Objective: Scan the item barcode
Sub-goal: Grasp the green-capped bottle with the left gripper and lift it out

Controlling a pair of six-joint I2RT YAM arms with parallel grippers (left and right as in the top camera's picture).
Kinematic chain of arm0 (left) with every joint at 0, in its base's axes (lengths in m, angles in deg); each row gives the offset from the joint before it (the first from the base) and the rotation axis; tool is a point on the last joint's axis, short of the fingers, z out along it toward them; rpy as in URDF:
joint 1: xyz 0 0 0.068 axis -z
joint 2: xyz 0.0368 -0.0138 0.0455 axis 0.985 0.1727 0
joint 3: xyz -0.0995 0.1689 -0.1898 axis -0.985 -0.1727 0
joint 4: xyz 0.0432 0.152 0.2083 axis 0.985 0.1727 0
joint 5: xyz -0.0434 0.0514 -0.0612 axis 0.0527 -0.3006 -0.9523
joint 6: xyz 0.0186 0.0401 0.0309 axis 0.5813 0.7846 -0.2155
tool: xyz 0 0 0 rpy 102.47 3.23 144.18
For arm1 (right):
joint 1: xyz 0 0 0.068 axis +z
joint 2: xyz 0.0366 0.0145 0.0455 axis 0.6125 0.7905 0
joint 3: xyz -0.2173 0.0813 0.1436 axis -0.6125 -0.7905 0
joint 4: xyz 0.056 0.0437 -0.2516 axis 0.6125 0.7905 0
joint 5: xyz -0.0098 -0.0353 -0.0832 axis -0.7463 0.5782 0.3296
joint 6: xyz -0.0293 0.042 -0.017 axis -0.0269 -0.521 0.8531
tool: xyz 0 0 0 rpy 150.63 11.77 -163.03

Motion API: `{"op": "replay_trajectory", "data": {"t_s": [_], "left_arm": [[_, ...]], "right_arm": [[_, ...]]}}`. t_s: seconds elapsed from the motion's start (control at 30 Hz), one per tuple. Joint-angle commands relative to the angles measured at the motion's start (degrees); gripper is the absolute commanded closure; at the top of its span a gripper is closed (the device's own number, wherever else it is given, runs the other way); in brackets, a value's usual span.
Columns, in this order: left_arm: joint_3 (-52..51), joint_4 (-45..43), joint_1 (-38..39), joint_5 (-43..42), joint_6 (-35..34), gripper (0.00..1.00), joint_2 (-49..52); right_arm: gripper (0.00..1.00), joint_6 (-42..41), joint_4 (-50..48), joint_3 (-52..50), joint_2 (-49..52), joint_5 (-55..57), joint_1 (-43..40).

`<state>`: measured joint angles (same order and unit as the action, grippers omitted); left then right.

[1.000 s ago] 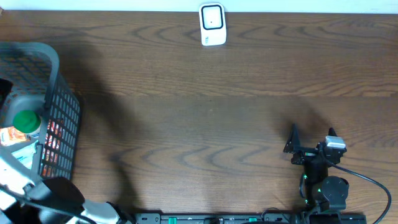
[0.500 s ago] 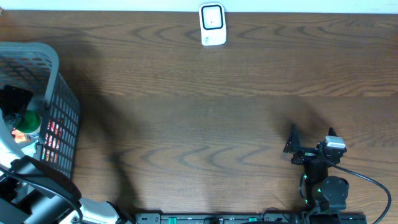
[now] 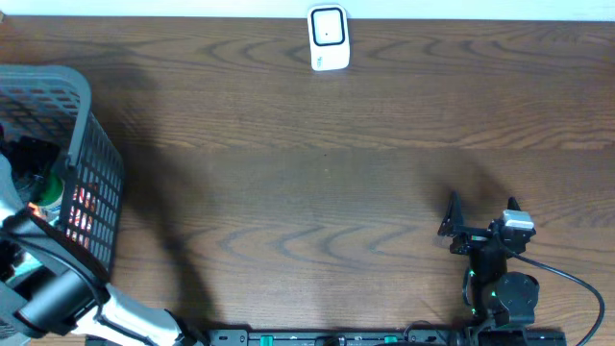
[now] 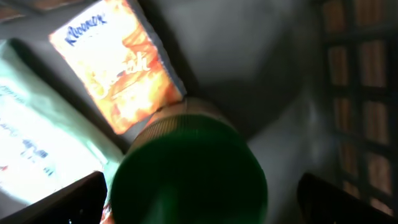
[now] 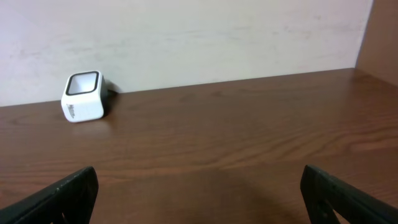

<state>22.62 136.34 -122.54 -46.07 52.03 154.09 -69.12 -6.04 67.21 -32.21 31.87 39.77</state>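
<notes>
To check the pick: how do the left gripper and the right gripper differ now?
The left gripper is inside the basket; the right gripper is outside it, over the table. The left gripper points at a green cap; the right gripper faces the white scanner. Both grippers are open and hold nothing.

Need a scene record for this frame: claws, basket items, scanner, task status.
left claw: open, empty, inside basket, over green-capped bottle
right claw: open, empty, at the table front right
basket contents: green-capped bottle, orange packet, pale packet
scanner: white, far table edge
scan: not yet done
</notes>
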Motion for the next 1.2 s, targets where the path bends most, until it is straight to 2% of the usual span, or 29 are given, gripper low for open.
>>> {"op": "replay_trajectory", "data": {"t_s": [0.0,0.4,0.5,0.63,0.77,0.93,1.17], "left_arm": [[0.1,-0.9,0.0,0.5,0.3,0.02,2.1],[0.1,-1.8,-0.1,0.6,0.3,0.02,7.0],[0.1,-1.9,-0.1,0.6,0.6,0.17,7.0],[0.1,-1.9,-0.1,0.6,1.3,0.21,7.0],[0.7,-1.5,-0.2,0.6,3.8,0.32,6.8],[5.2,2.1,-0.5,0.1,3.8,0.34,4.3],[18.3,11.5,-0.5,-5.2,3.8,0.32,-4.5]], "right_arm": [[0.01,0.8,0.2,-0.1,-0.1,0.7,0.3],[0.01,0.8,0.2,-0.1,-0.1,0.7,0.3],[0.01,0.8,0.2,-0.1,-0.1,0.7,0.3],[0.01,0.8,0.2,-0.1,-0.1,0.7,0.3],[0.01,0.8,0.2,-0.1,-0.1,0.7,0.3],[0.01,0.8,0.2,-0.1,-0.1,0.7,0.3],[0.01,0.8,0.2,-0.1,-0.1,0.7,0.3]]}}
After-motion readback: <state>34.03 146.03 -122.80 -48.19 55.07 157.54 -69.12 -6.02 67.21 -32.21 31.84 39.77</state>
